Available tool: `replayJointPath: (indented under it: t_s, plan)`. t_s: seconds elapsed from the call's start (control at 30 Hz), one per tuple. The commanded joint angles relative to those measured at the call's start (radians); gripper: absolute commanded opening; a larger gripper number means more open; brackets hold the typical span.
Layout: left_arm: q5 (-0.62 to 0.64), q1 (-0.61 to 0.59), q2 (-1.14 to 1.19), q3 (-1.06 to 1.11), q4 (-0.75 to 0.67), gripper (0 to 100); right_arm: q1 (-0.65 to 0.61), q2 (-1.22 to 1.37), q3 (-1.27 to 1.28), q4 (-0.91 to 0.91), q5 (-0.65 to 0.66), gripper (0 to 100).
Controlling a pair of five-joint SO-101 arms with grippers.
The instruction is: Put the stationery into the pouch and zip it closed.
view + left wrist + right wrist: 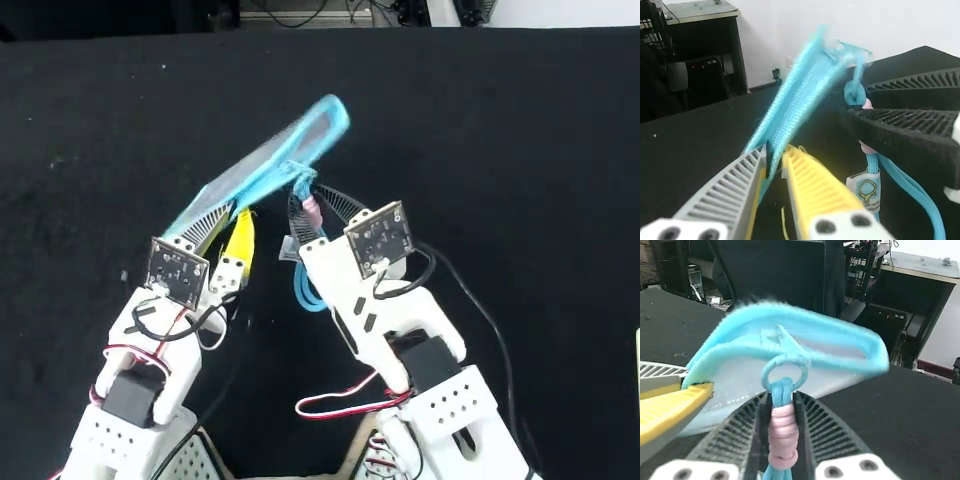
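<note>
Left claw: closing on pouch end, to be held taut.
Right claw: pinching pull, to be drawn straight from left claw.

No lettering can be read anywhere. A small white tag, lower right in the left wrist view, bears a yellow emblem; its print is illegible.

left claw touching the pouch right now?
Touching. The left wrist view shows the left claw closing on the edge of the blue pouch, with a small gap left between its fingers.
</note>
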Motion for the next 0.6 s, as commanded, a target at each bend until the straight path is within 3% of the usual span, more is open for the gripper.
replayJointPath:
  t_s: [0.0,0.27,0.57]
  plan:
    - [0.012,-0.001,0.008,-0.033,0.121,3,-0.018,0.010,-0.044,0.003,-0.002,1.1]
    - [0.017,-0.001,0.008,-0.177,0.399,3,-0.025,0.005,-0.044,0.003,-0.002,1.1]
    - [0.011,-0.001,0.008,-0.216,0.681,3,-0.180,0.002,-0.051,0.066,0.000,1.1]
